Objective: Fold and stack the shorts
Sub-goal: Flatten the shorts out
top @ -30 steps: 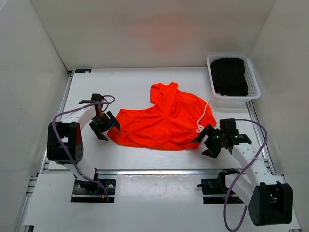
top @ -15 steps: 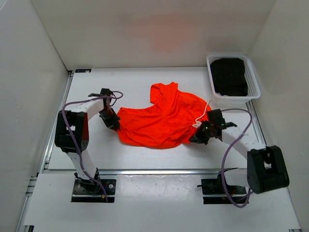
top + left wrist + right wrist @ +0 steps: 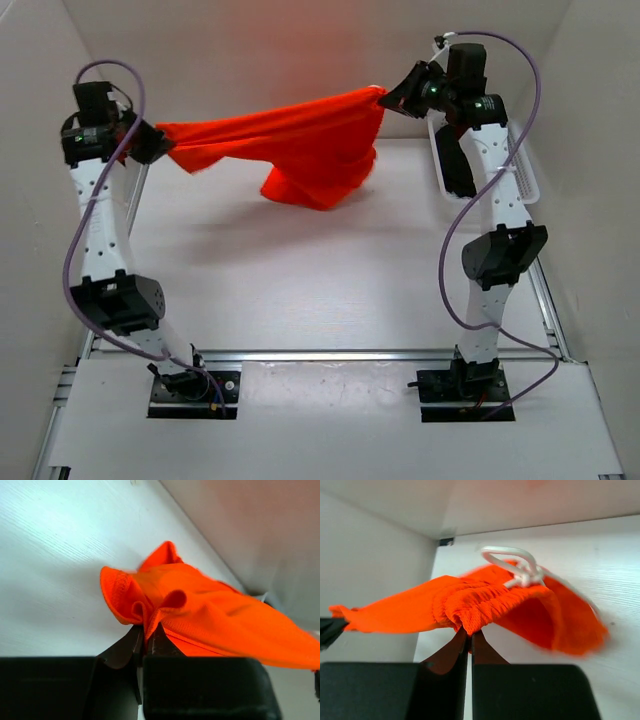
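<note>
The orange-red shorts (image 3: 290,140) hang stretched in the air between both arms, high above the table, with a loose fold sagging below the middle. My left gripper (image 3: 155,143) is shut on one end of the cloth (image 3: 165,610), the fabric pinched between its fingertips. At the upper right, my right gripper (image 3: 392,95) is shut on the gathered waistband (image 3: 485,605), and the white drawstring (image 3: 520,567) loops just above that grip.
A white basket (image 3: 524,170) with dark folded cloth inside stands at the back right, partly hidden behind the right arm. White walls close in the table (image 3: 300,280) on the left, back and right.
Both grippers closed on the ends of the shorts lying on the table, then rose high and apart, lifting the shorts off the table and stretching them between them.
</note>
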Robot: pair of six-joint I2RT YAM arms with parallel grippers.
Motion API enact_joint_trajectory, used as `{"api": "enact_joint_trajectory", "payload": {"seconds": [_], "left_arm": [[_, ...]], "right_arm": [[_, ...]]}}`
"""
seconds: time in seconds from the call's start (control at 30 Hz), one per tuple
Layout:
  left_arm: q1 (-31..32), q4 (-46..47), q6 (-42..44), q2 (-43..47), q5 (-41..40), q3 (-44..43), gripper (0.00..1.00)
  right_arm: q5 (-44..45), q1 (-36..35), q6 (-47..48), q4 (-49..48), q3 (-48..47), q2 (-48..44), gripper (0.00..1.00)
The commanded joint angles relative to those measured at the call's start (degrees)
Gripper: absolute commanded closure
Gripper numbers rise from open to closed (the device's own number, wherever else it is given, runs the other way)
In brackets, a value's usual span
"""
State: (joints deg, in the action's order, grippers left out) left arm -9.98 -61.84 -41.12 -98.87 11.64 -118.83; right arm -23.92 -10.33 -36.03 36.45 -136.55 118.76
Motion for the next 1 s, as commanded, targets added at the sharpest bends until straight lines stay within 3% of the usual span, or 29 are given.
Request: {"api": "enact_joint_trajectory", "payload": {"seconds": [0.0,0.1,0.27,0.47,0.63,0.77,0.83,0.87,0.97], "left_arm": [[-2.76,-1.8,-1.42,6.73,2.16,2.8,0.9],[-2.77,-1.79,-0.1,11.13,0.5,10.78,0.9],[-4.0,2.96,1.3,14.67,2.07,26.51,0.9],[-4.0,2.96,2.45,14.67,0.41,28.47,0.9],[-4.0,3.74,2.45,14.67,-0.13,32.95,0.9],[-4.0,4.28,2.45,13.53,0.4,35.41,0.9],[-4.0,4.8,2.98,13.01,0.4,35.42,0.9],[-4.0,4.8,2.98,12.48,0.4,35.42,0.9],[-4.0,4.8,2.98,11.86,0.92,34.1,0.9]], "right_arm": [[-6.04,-0.48,2.71,5.58,-1.46,-3.17,1.0],[-6.05,-1.01,5.44,3.99,9.75,-8.88,1.0],[-6.83,-1.01,9.13,2.84,20.17,-14.6,1.0],[-13.34,-1.01,16.06,7.4,27.38,-16.71,1.0],[-22.12,-1.01,18.19,8.65,41.76,-17.33,1.0],[-19.23,-2.5,18.72,8.64,44.44,-14.0,0.99],[-18.01,-2.5,18.19,8.11,41.73,-9.72,0.78],[-17.39,-2.5,16.36,8.11,39.8,-8.03,0.52],[-16.68,-1.98,13.28,8.11,30.66,-2.14,0.38]]}}
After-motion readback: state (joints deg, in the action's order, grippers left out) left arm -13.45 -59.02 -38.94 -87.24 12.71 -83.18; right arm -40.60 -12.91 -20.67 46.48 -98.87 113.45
